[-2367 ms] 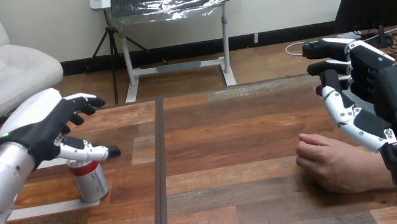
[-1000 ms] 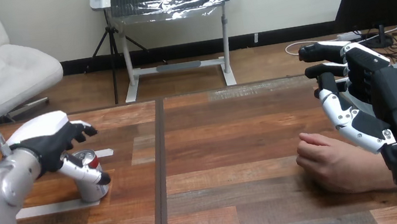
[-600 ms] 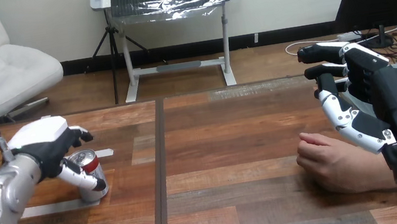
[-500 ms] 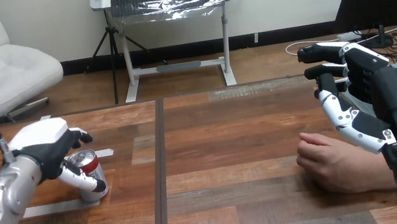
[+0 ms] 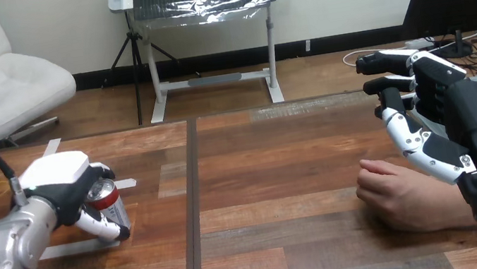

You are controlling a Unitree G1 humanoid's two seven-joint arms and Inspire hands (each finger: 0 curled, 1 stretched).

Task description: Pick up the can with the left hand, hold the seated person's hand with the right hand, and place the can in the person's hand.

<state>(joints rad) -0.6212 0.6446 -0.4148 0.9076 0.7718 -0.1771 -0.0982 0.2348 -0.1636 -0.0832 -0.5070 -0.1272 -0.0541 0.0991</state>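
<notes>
since a moment ago the left hand has come lower, and now its fingers and thumb stand open about the can, which stands on the table at the near left. the right hand hangs up at the right, fingers loosely bent, with nothing in them. below it the person's hand rests on the table.

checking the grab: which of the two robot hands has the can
Neither yet: the left hand, at the view's left, is still open about the can. The right hand hangs open above the person's hand, holding nothing.
</notes>
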